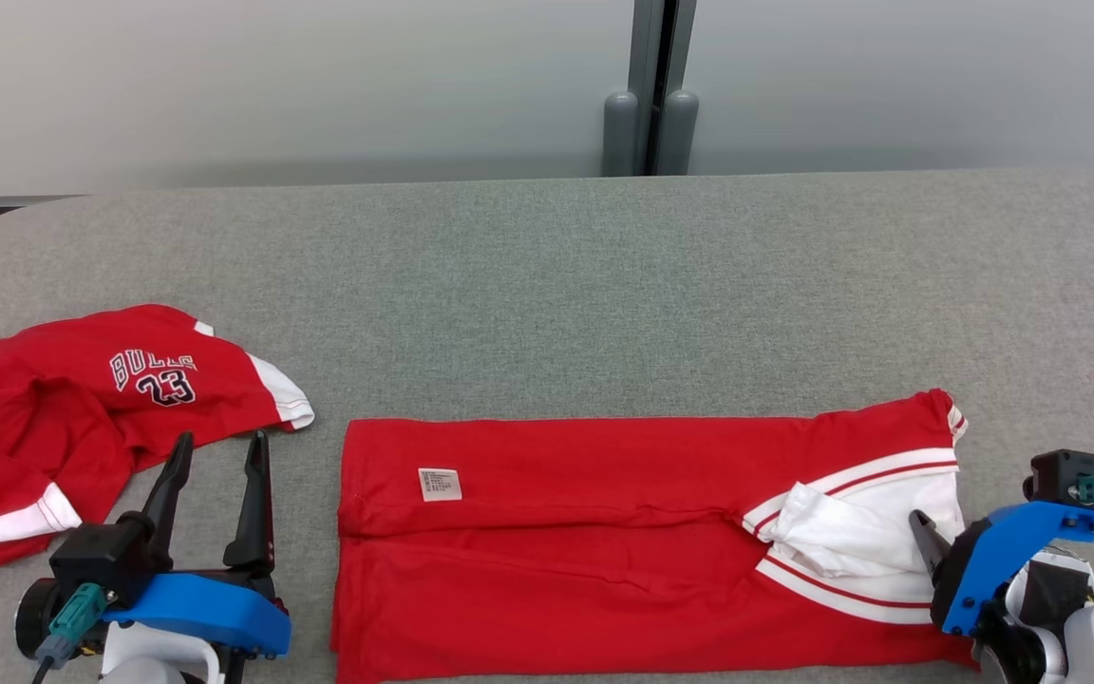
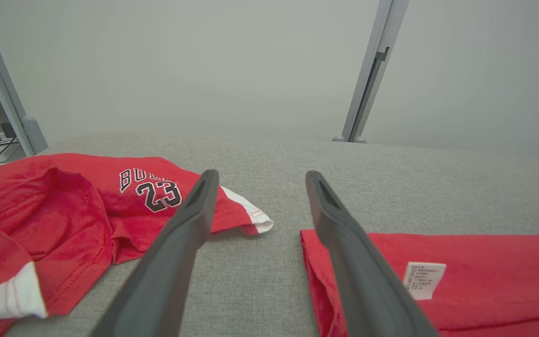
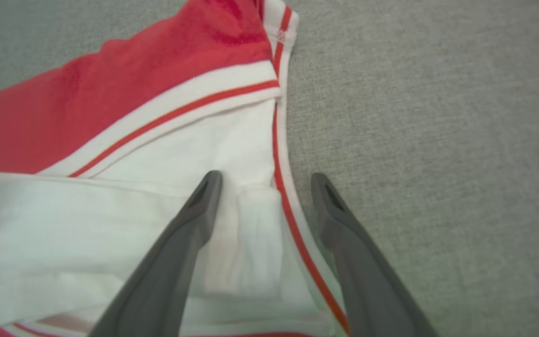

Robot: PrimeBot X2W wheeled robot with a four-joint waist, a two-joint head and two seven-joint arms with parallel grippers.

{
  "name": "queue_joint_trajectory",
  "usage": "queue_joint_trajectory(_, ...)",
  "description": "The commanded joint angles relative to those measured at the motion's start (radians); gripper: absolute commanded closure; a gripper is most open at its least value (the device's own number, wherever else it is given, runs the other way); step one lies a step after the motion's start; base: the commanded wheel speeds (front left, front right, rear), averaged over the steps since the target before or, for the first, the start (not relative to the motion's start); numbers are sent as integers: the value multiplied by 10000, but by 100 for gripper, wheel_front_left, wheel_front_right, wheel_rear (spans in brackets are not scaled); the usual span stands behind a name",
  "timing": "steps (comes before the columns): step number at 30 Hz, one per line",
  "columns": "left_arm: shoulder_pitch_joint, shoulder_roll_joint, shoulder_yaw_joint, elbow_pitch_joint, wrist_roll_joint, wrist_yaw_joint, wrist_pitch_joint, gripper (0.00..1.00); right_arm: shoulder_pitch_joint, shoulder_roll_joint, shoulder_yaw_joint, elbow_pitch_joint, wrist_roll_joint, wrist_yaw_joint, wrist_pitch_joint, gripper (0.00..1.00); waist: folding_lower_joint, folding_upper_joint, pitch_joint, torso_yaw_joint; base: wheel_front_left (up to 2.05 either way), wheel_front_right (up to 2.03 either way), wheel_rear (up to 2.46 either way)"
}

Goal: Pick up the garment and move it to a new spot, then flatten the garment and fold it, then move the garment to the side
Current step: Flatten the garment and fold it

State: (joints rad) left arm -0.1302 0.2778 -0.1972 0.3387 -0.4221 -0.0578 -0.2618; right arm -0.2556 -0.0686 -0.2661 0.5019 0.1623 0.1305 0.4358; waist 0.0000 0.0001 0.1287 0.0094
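Garment [image 1: 604,532], red knit, flat oblong fold

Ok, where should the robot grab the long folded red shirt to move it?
Probably by its two short ends. The shirt lies as a long folded strip, so one grip might let it unfold. The left gripper can slide in at the left edge, the right gripper at the white-trimmed end; both stand open there.

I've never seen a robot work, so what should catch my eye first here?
A long red garment with white trim lies folded on the grey fabric table. A crumpled red jersey printed BULLS 23 sits at its left. The left hand and right hand are open.
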Motion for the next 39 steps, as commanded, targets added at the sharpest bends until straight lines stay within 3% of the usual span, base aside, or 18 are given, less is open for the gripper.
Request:
queue_joint_trajectory(1, -27, -17, 28, -33, -69, -2, -43, 0, -66, 36, 49, 204, -74, 5, 142, 0, 0, -1, 11, 23, 0, 0, 0)
queue_joint_trajectory(5, 4, -66, -31, -18, -84, 20, -43, 0, -178, 170, 531, 713, -52, 25, 601, 2, 0, -1, 9, 99, 0, 0, 0)
queue_joint_trajectory(6, 8, -69, -36, 2, -96, 16, -43, 0, -156, 175, 669, 745, -5, 31, 681, 62, 0, -1, -1, 113, 0, 0, 0)
queue_joint_trajectory(7, 11, -71, -46, 19, -109, 11, -43, 0, -145, 129, 781, 692, 55, 33, 689, 100, 0, -1, -12, 122, 0, 0, 0)
queue_joint_trajectory(13, 118, -28, 27, 72, -197, 33, -43, 0, 46, -633, 624, -275, 427, 2, 509, 100, 0, -1, -101, 81, 0, 0, 0)
queue_joint_trajectory(20, 321, -20, 142, -80, -236, 145, -43, 0, 468, -1336, -637, -2053, 756, 4, 971, 100, 0, -1, -145, -85, 0, 0, 0)
queue_joint_trajectory(29, 340, -38, 152, -196, -198, 181, -43, 0, 1049, -1825, -2088, -3979, 14, 4, 1731, 100, 0, -1, -141, -154, 0, 0, 0)
queue_joint_trajectory(34, 338, -19, 95, -194, -229, 182, -38, 0, 1341, -1446, -1505, -4750, -1, 5, 2000, 100, 0, -1, -174, -132, 0, 0, 0)
queue_joint_trajectory(39, 341, 0, 47, -158, -264, 201, -34, 0, 1717, -964, 7, -5393, 166, 5, 2317, 100, 0, -1, -217, -69, 0, 0, 0)
